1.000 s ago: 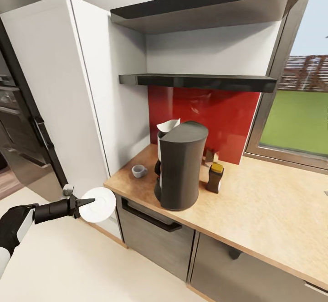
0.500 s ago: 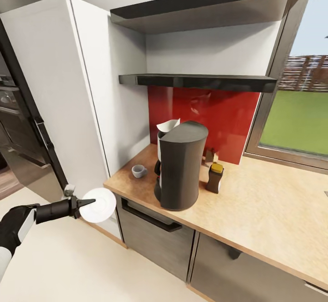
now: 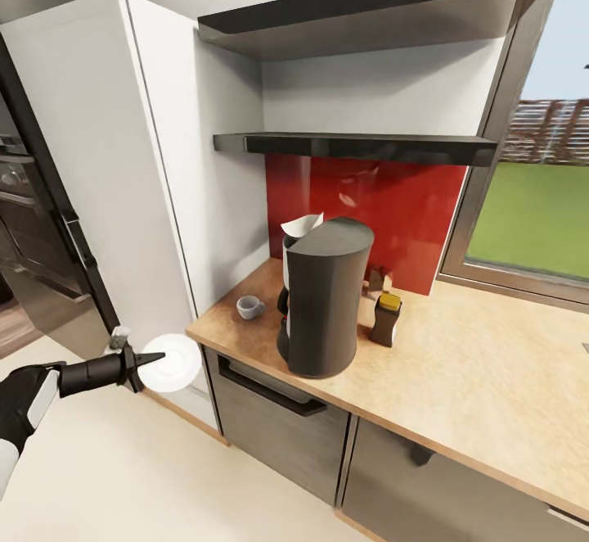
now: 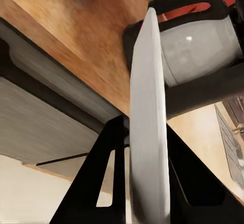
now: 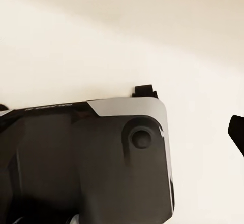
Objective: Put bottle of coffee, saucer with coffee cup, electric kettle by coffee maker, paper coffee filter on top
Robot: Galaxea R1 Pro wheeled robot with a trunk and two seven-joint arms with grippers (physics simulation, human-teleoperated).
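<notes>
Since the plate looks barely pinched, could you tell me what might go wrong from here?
The left claw grips the saucer only at its rim, edge-on between the fingers, so it could slip or twist out over the floor. The saucer hangs beside the countertop edge, roughly level with it; moved straight across, it might strike the front edge. The coffee cup and coffee maker crowd that corner, so setting the saucer down may knock the cup.

The left gripper (image 3: 155, 357), arm reaching forward, seems clamped edge-on around the saucer (image 3: 173, 363).
</notes>
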